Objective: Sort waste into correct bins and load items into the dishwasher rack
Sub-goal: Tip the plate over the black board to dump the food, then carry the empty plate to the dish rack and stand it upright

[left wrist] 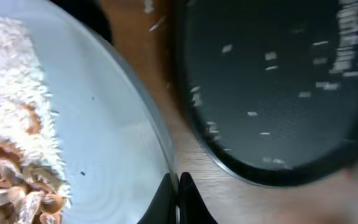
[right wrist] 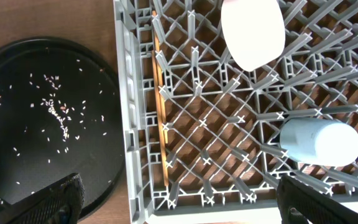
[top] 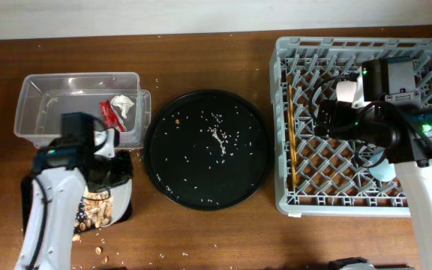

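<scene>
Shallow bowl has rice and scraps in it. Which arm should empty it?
Left. The left gripper pinches the rim of the pale shallow bowl, with rice and scraps inside. The right gripper hangs open over the dishwasher rack, across the table.

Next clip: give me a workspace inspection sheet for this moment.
Surface: wooden table, crumbs by the left arm.
Job's things: red wrapper and tissue in clear tub; chopsticks, white bowl, blue cup in rack; pale bowl, holding rice and scraps, over black rectangular tray.
Clutter: round black tray strewn with rice grains.
Grippers: left gripper jaws shut on pale bowl's rim; right gripper open, empty, above rack.
Cables: black cable along each arm.
Surroundings: pale strip beyond table's far edge.
</scene>
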